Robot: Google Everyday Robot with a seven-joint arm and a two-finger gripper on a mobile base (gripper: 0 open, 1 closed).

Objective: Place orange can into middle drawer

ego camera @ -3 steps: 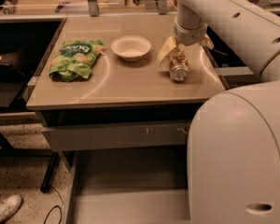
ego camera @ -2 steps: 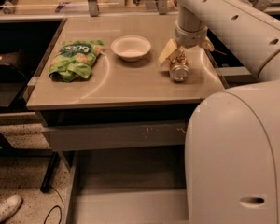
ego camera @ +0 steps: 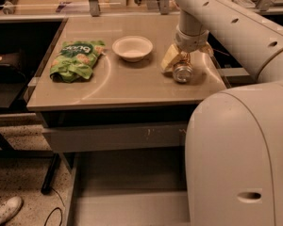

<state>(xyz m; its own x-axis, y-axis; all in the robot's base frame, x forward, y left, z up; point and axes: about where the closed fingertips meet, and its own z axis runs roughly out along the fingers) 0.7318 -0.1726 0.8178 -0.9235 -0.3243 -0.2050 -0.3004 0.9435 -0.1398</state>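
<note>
The orange can point(ego camera: 183, 73) lies on its side at the right of the tabletop point(ego camera: 132, 86), its silver end facing me. My gripper point(ego camera: 181, 64) comes down from the white arm right over it and is just starting to close around the can, with one pale finger point(ego camera: 168, 59) against the can's left side. The can rests at table height. The middle drawer point(ego camera: 127, 197) is pulled open below the table front, and its flat grey floor is bare. My white arm housing covers its right part.
A white bowl point(ego camera: 132, 47) sits left of the can, and a green snack bag point(ego camera: 76, 59) lies further left. The closed grey drawer front point(ego camera: 113, 136) with small scratch marks is just under the tabletop. A white shoe point(ego camera: 5, 210) is on the floor at the lower left.
Almost nothing has moved. The gripper and the can stay at the same spot on the table.
</note>
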